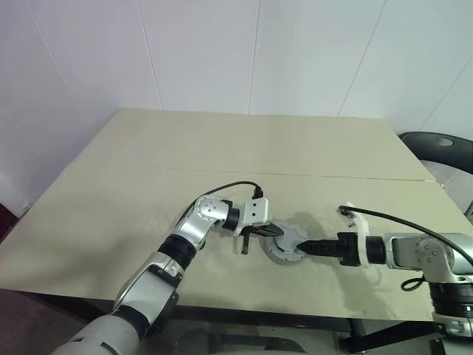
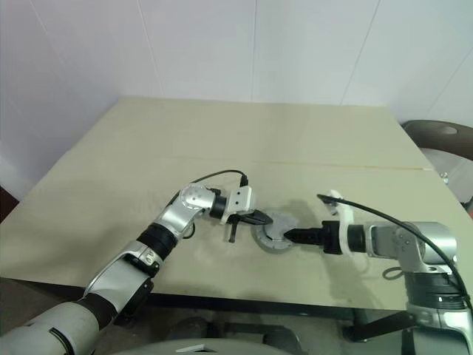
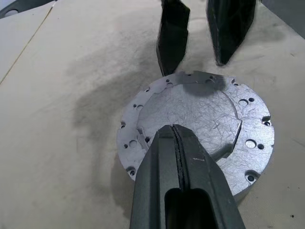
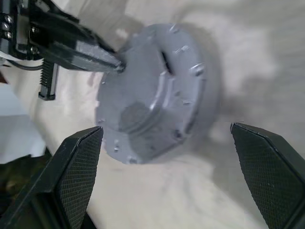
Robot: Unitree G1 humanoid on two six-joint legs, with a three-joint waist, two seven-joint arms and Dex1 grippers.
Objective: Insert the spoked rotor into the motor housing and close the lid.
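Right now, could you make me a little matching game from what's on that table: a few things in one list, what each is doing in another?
Things:
1. left gripper
2. right gripper
3. lid
4. table

States:
a. fingers spread wide apart
b. beige, bare at the far end
c. fingers pressed together, tips over the grey disc
d. round, grey, lying flat between the two grippers

Pairs: 1-c, 2-a, 3-d, 4-b
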